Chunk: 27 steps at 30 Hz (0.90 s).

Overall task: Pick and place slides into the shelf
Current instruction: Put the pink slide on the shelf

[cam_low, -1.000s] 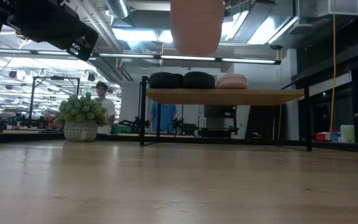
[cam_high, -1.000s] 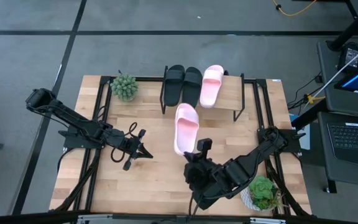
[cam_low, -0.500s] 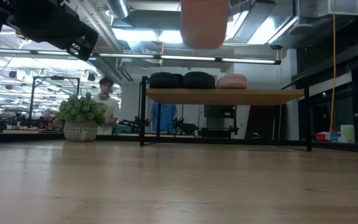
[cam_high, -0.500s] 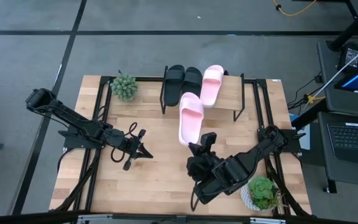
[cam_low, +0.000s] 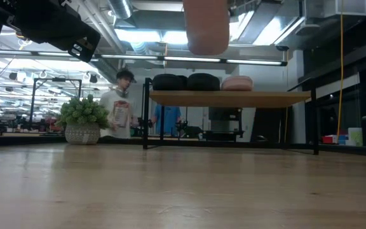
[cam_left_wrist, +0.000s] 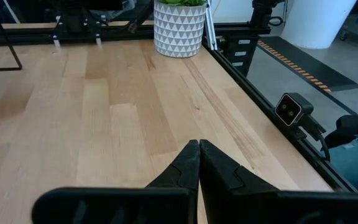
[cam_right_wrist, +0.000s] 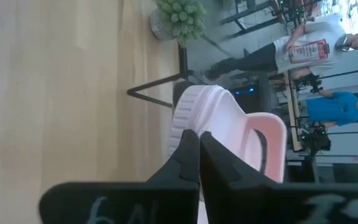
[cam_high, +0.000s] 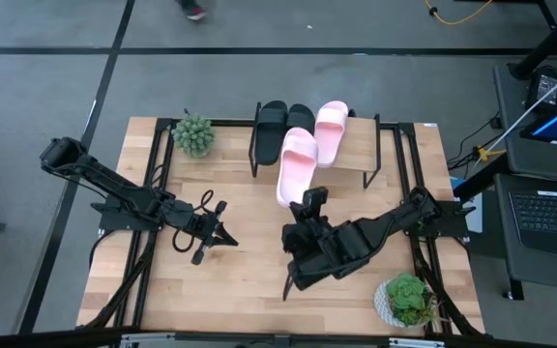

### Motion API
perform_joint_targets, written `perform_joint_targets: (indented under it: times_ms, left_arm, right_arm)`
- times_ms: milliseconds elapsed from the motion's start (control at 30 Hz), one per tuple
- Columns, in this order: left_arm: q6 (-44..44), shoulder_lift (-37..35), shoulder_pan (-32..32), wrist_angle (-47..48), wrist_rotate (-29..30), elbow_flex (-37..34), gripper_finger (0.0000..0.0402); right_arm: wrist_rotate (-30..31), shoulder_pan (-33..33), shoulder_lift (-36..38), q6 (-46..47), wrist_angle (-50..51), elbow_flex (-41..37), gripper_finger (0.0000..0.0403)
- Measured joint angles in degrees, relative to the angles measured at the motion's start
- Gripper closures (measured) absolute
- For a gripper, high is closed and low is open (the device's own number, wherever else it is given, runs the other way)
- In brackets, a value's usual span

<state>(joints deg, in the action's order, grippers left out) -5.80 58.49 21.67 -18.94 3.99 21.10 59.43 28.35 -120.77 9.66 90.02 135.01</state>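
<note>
My right gripper (cam_high: 307,205) is shut on a light pink slide (cam_high: 296,166) and holds it in the air just in front of the shelf (cam_high: 356,145). In the low view this slide (cam_low: 206,25) hangs high above the table. On the shelf's plank top (cam_low: 265,97) rest two black slides (cam_high: 271,126) (cam_high: 301,118) and a second pink slide (cam_high: 331,130), soles down. My left gripper (cam_high: 222,233) waits shut over the table's left half, touching nothing. My right gripper pinches the pink slide at its heel end (cam_right_wrist: 182,127) between its two fingers; the fingers themselves hide the exact spot. They come from the table's near side, pointing toward the far edge, along the slide. The slide is lifted clear, toe end (cam_high: 298,138) toward the shelf.
A small green plant (cam_high: 193,133) stands at the table's far left, beside the shelf. A potted plant in a patterned pot (cam_high: 406,298) stands at the near right corner. Bare tabletop (cam_high: 240,280) lies between the arms. A person (cam_low: 121,111) stands in the room behind.
My right gripper has carried the pink slide toward the table's far edge, up to the front of the shelf, staying shut on it. The slide has stayed lifted the whole time. A person has walked in behind the table.
</note>
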Motion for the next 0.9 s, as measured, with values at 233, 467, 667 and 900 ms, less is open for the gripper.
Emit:
perform_joint_targets:
  times_ms: [233,467,667,900]
  left_arm:
    - [0.0,0.0,0.0,0.1,0.0,0.0,0.0398]
    - [0.1,0.0,0.0,0.2,0.0,0.0,0.0398]
    - [0.2,0.0,0.0,0.2,0.0,0.0,0.0398]
    - [0.4,0.0,0.0,0.0,0.0,0.0,0.0398]
  right_arm:
    - [-2.1,-1.7,3.9,0.0,-0.1,-0.6,0.0403]
    - [-1.4,-1.1,9.9,5.7,0.0,-11.9,0.0403]
    - [0.5,-0.9,18.1,11.9,0.0,-24.1,0.0403]
    - [0.6,-0.9,27.9,17.0,0.1,-37.5,0.0403]
